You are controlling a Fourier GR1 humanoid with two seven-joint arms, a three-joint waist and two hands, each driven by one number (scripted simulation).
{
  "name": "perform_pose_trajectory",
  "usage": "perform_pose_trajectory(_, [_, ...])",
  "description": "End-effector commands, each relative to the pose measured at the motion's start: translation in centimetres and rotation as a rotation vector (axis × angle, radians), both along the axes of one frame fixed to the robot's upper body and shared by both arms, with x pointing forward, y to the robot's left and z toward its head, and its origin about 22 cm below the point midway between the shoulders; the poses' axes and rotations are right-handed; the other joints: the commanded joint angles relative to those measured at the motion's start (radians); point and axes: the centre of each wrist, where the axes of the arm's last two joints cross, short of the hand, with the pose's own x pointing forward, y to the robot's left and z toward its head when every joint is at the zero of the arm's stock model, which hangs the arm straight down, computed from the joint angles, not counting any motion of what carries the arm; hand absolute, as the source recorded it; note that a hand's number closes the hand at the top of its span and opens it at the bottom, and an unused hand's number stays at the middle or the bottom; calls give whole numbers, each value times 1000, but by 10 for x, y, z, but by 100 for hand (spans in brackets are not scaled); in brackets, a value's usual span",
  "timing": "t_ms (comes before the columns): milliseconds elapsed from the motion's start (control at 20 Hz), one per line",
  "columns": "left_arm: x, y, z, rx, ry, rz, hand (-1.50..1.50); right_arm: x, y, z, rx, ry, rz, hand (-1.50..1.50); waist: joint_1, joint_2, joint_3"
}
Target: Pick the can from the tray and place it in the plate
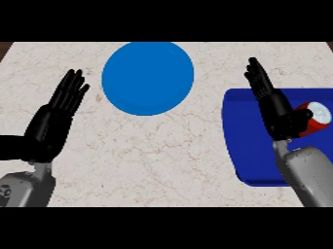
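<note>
1. the can [317,117] stands upright in the tray [255,165], just right of my right hand [277,109].
2. that hand is spread, fingers straight, holding nothing; i should curl round the can's body squarely.
3. my left hand [54,116] rests open; the plate [148,78] waits to the left.

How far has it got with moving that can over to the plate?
Nothing looks finished yet: the red can stands in the dark blue tray, and the blue plate holds nothing. In hand: the right hand is over the tray beside the can, fingers straight, not gripping. The left hand rests open at the left. Gripping, lifting and placing remain.
</note>
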Motion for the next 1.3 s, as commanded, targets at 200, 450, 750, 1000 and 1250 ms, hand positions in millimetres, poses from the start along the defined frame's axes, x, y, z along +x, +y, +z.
perform_pose_trajectory(200, [-22, 76, -22, 343, 114, 243, 0, 11, -54, 50, 586, -35, 72, -150, 3, -8, 13])
perform_pose_trajectory(450, [-62, 94, -62, 456, 206, 281, 0, -17, -165, 49, 425, -169, -355, -150, -19, -10, 4])
perform_pose_trajectory(750, [-72, 77, -76, 465, 171, 308, 0, -63, -183, 19, 568, -250, -431, -150, -7, -7, 2])
perform_pose_trajectory(1000, [-63, 82, -89, 476, 170, 295, 0, -87, -209, 51, 429, -137, -219, -150, -14, -5, 1])
perform_pose_trajectory(1250, [-70, 97, -74, 466, 174, 292, 0, -92, -249, 86, 107, 38, -129, -150, 1, -3, 2])
